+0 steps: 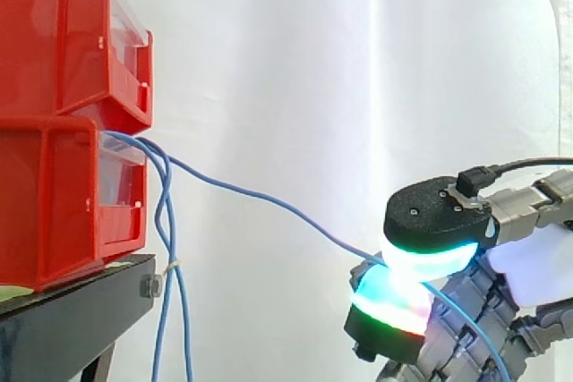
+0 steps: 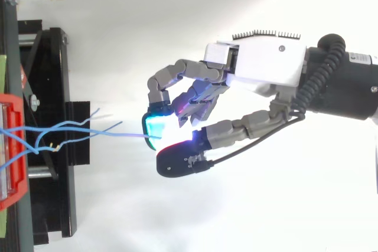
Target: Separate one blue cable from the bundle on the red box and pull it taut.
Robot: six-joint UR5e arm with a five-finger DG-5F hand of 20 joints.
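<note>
Two red bins [image 1: 63, 114] are stacked at the left on a black stand [image 1: 81, 297]. A bundle of thin blue cables [image 1: 168, 248] comes out of the lower bin and hangs down in front of the stand. One blue cable [image 1: 269, 201] runs apart from the bundle, slanting right and down to my hand [image 1: 430, 266]. The hand is shut on that cable, pinching it between a glowing fingertip [image 2: 156, 127] and the thumb [image 2: 180, 160]. Past the pinch the cable's loose end [image 1: 470, 319] drops down in front of the hand. In the top view the single cable [image 2: 124, 136] runs nearly straight from the bin [image 2: 15, 146].
A white curtain [image 1: 313, 60] hangs behind everything. The black stand [image 2: 53, 163] has a bolt on its front edge, beside the hanging cables. The arm [image 2: 342, 84] comes in from the right.
</note>
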